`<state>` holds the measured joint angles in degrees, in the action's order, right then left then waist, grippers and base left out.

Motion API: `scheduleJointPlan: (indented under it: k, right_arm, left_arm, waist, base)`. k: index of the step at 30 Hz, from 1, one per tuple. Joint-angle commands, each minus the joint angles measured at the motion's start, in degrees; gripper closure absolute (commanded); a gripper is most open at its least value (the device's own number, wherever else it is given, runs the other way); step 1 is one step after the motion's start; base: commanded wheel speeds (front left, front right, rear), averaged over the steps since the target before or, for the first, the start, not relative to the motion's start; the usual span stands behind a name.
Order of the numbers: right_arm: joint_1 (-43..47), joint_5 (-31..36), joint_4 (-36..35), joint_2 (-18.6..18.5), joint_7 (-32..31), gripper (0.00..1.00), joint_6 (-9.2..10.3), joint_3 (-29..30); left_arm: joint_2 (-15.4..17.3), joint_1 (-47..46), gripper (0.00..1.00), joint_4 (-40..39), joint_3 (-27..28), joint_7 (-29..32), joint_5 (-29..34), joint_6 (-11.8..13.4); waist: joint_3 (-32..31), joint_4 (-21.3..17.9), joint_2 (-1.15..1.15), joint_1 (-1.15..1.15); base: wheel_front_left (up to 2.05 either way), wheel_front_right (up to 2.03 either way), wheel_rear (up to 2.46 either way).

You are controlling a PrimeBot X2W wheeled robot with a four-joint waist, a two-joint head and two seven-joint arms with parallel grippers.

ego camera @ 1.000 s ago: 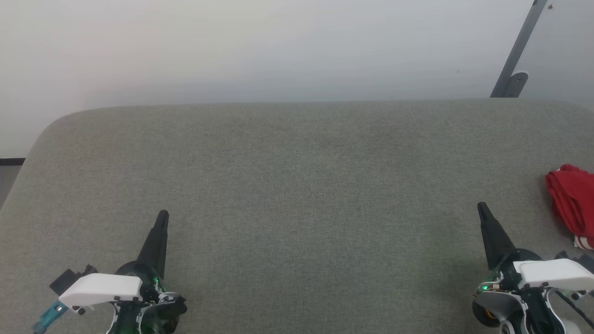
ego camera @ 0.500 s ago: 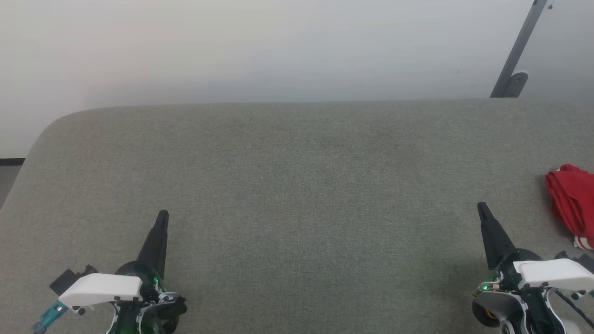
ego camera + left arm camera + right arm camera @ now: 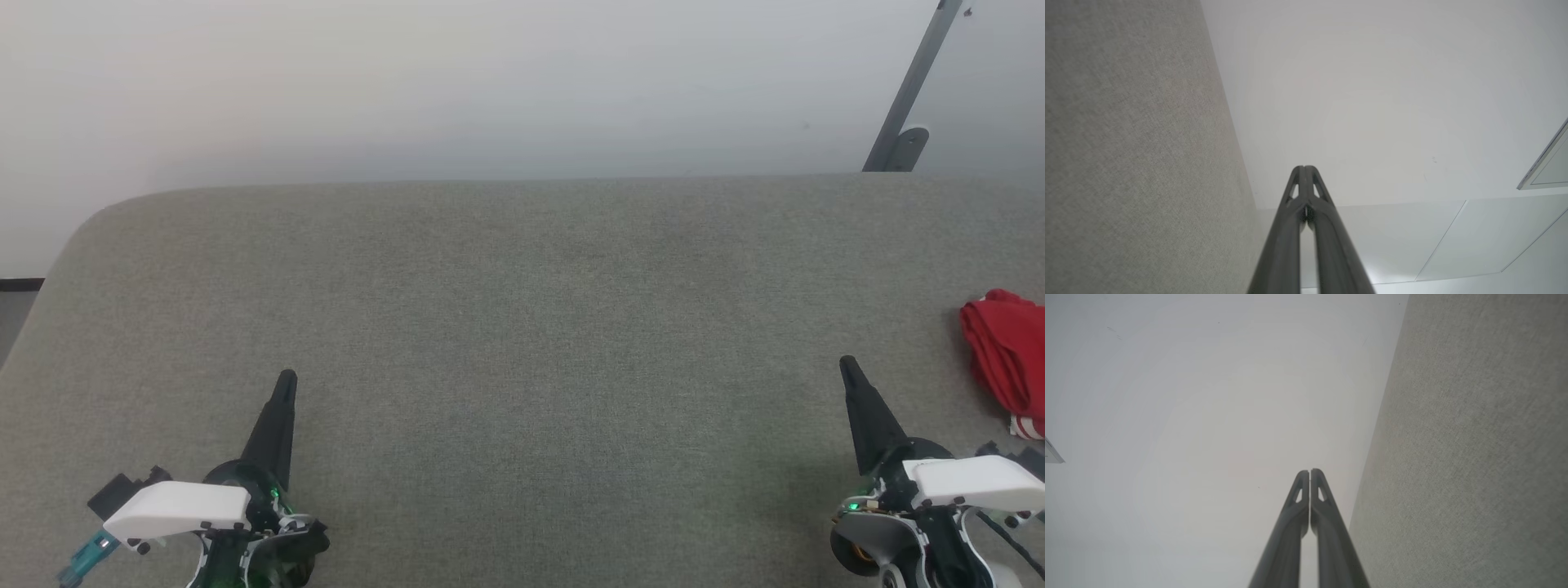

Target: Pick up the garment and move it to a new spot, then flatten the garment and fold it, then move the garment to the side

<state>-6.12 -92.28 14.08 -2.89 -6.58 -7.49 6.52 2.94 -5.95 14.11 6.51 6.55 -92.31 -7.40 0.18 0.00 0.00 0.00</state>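
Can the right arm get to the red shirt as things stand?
Probably yes: the shirt lies bunched just beside the right gripper, nothing between them. Its jaws are shut and must open first.

Your counter point(image 3: 522, 269) wears a grey woven cloth, matt and faintly coarse. At the counter's right edge, the garment point(image 3: 1008, 351) is soft red cloth, rumpled and matt. The left tool point(image 3: 286, 378) and right tool point(image 3: 847, 364) look like dark matt plastic. Behind the counter, the wall point(image 3: 490, 82) is smooth, matt, pale.
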Motion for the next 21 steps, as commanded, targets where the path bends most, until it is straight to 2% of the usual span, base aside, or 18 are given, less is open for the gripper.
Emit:
scheduleJointPlan:
  k: [1, 21]
  right_arm:
    - [-0.32, -0.23, 0.03, 0.18, -0.11, 1.0, 0.01, 0.05]
    - [-0.31, -0.24, 0.02, 0.18, -0.1, 1.0, 0.01, 0.04]
  left_arm:
    - [-0.13, -0.65, 1.0, -0.06, 0.03, 0.17, -0.19, -0.16]
    - [-0.13, -0.65, 1.0, -0.06, 0.01, 0.17, -0.19, -0.16]
  waist:
    - [0.0, 0.0, 0.0, 0.0]
    - [0.0, 0.0, 0.0, 0.0]
  base:
    - [0.0, 0.0, 0.0]
    - [0.0, 0.0, 0.0]
